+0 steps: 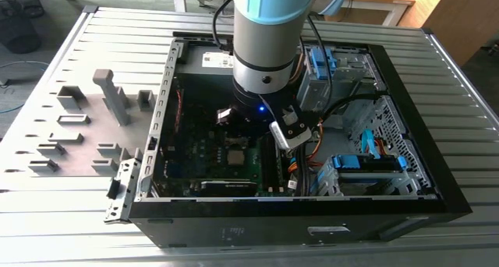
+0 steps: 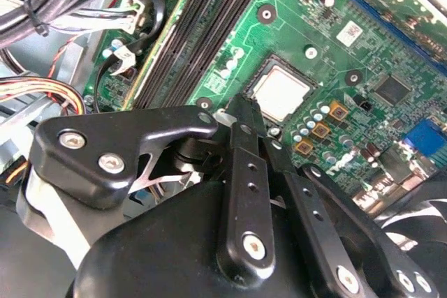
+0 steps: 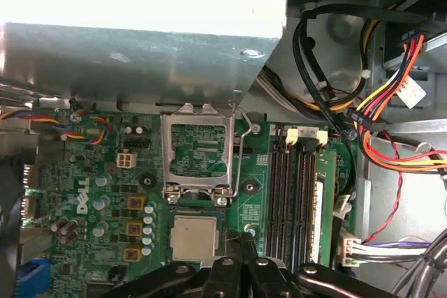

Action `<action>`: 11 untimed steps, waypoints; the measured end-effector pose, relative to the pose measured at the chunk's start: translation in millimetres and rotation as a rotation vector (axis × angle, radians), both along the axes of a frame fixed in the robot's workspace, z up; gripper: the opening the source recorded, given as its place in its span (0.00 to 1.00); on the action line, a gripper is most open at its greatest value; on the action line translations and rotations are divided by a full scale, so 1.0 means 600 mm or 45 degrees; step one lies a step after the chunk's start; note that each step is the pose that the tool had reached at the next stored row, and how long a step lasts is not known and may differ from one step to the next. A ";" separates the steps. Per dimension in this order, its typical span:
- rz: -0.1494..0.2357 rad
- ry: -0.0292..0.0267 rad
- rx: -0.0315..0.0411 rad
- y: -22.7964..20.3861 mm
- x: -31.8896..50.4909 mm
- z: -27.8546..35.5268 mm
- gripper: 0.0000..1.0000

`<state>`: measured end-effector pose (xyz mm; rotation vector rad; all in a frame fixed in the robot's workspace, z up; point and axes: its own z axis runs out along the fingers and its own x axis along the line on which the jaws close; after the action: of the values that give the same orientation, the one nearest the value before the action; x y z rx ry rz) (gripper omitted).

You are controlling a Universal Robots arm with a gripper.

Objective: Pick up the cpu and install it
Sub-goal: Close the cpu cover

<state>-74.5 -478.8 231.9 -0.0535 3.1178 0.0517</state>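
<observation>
The arm (image 1: 265, 39) reaches steeply down from twelve o'clock in the exterior view into the open computer case (image 1: 436, 203), which lies flat on the slatted worktop (image 1: 101, 33). Its wrist hangs low over the motherboard (image 1: 195, 144).

In that view, grey holder frames (image 1: 70, 118) stand on the worktop at nine o'clock of the case. Blue drive bays (image 1: 366, 162) sit at about four o'clock of the wrist. A bundle of coloured cables (image 3: 391, 109) runs along the case wall beyond the memory slots (image 3: 290, 200). The socket bracket (image 3: 198, 146) is swung open and upright, just beside the socket.

The cpu (image 1: 234, 157) lies flat in its socket on the motherboard, silver top up, at about seven o'clock of the wrist in the exterior view. It also shows in both wrist views (image 2: 281, 94) (image 3: 194, 236).

The gripper (image 2: 246, 106) (image 3: 244, 237) points down at the board. Its black fingers (image 2: 237, 172) are pressed together with nothing between them. Their tips are just beside the cpu, on the side toward the memory slots. I cannot tell whether they touch the board.
</observation>
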 end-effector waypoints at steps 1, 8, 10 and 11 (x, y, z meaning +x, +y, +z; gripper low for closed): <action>0.005 0.0000 0.0000 0.0002 0.001 0.000 0.11; 0.031 0.0001 -0.0002 0.0026 0.010 -0.003 0.11; 0.035 0.0001 -0.0001 0.0044 0.013 -0.004 0.11; 0.036 0.0000 -0.0001 0.0054 0.015 -0.004 0.11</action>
<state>-65.7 -475.6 229.6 -0.0976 3.1172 0.0522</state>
